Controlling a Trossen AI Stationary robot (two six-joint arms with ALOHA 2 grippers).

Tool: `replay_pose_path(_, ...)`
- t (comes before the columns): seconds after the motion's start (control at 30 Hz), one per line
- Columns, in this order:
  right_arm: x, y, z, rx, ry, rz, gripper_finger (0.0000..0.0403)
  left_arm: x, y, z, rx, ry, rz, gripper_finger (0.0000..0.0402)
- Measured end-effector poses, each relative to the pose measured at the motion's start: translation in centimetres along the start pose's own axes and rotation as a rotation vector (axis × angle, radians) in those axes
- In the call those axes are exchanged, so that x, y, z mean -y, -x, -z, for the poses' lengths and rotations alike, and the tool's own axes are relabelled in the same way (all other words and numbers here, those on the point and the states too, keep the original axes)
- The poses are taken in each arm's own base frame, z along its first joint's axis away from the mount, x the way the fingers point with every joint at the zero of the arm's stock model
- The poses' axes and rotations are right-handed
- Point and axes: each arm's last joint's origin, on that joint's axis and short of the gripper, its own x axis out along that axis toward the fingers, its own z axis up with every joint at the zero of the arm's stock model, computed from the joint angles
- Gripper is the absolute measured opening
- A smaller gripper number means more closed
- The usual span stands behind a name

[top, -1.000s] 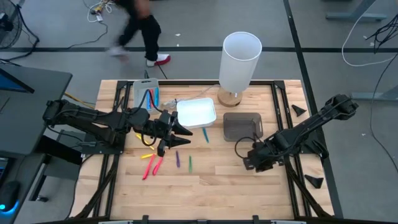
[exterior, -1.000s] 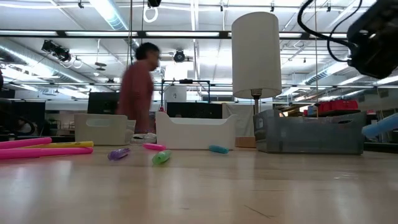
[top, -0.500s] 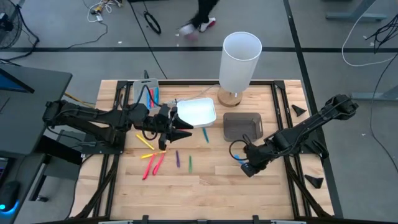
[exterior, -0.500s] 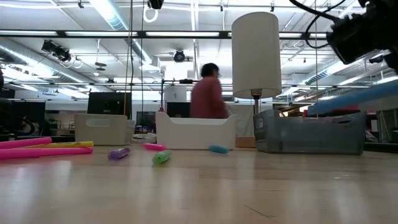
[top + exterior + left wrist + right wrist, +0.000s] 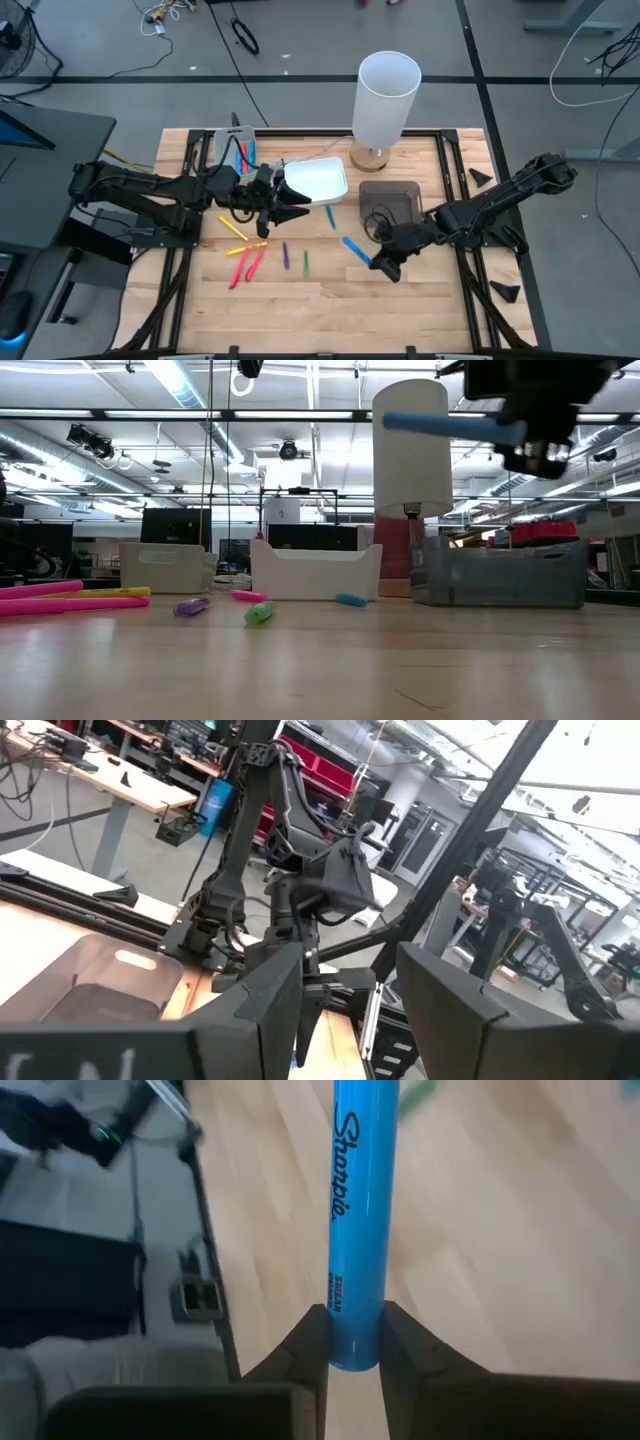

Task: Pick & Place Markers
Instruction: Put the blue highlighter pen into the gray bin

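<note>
My right gripper (image 5: pixel 378 262) is near the table's middle, in front of the dark tray (image 5: pixel 390 202), shut on a blue marker (image 5: pixel 355 246). The low view shows that marker (image 5: pixel 440 423) level and high above the table. My left gripper (image 5: pixel 295 209) hovers open beside the white tray (image 5: pixel 315 180), its fingers apart in the left wrist view (image 5: pixel 350 1010). Yellow (image 5: pixel 235 228), pink (image 5: pixel 240 265), purple (image 5: pixel 285 255), green (image 5: pixel 306 262) and teal (image 5: pixel 331 217) markers lie flat on the wood. The grey tray (image 5: pixel 235 152) holds more markers. My right gripper pinches the blue marker's end (image 5: pixel 356 1342) between its two fingers (image 5: pixel 305 1345). The marker runs on forward from the fingers, along them, toward the table's left and far side. It is lifted clear of the table and about level.
A white lamp (image 5: pixel 385 95) stands on a wooden base at the far edge, behind the trays. Black frame rails run along the table's left and right sides. Bare wood lies along the near edge (image 5: pixel 330 320).
My right gripper has carried the blue marker toward the table's left, away from the right rail, and turned, so the marker now points left and far. In the low view the marker has climbed. A person has walked past beyond the far edge.
</note>
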Motion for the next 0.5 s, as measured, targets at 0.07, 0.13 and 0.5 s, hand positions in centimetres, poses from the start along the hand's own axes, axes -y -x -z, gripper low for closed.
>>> replay_pose_path(0.07, -0.1, 0.0, -0.7, 0.062, 0.025, -0.017, 0.0051, 0.0, 0.0, 0.0, 0.003, 0.014, -0.005, 0.0172)
replay_pose_path(0.13, -0.2, 0.1, -1.4, 0.127, 0.053, -0.03, 0.0051, 0.0, 0.0, 0.0, 0.003, 0.018, -0.006, 0.0172)
replay_pose_path(0.5, -1.6, 1.0, -4.2, 0.464, 0.232, -0.126, 0.0051, 0.0, 0.0, 0.0, 0.001, 0.019, -0.003, 0.0172)
